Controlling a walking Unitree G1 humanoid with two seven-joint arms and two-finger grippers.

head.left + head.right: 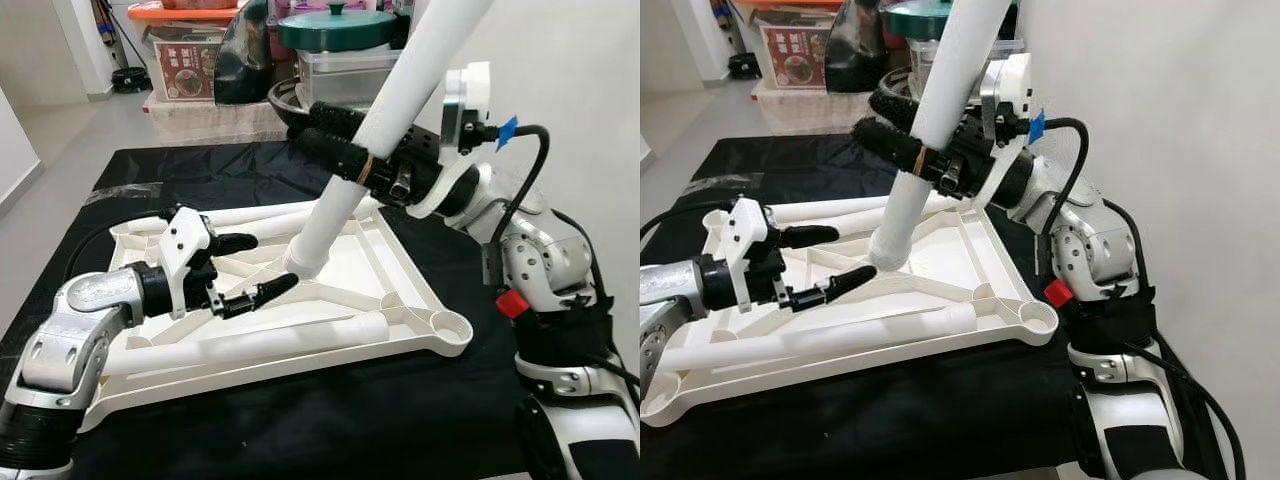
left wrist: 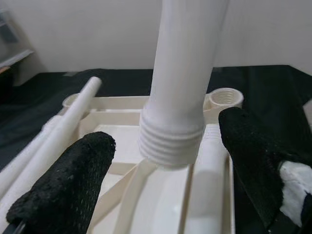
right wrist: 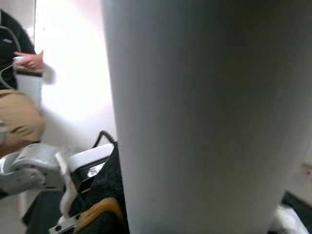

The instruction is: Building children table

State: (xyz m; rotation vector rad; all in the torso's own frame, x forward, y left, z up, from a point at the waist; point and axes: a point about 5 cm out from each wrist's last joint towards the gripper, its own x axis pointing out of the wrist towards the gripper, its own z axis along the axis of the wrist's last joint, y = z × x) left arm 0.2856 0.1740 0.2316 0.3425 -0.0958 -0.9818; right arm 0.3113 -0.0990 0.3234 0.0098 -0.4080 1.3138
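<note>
Left wrist view: leg point(image 2: 183, 73) threaded end | right wrist view: person's hand point(image 3: 30, 61)

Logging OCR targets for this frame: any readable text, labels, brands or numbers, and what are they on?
No text here can be read.
Red label on the clear storage box behind the table: printed characters and a picture, too small and blurred to read.
White table leg in the right end effector: no markings.
White tabletop frame: no markings.
Left end effector: no markings.
</note>
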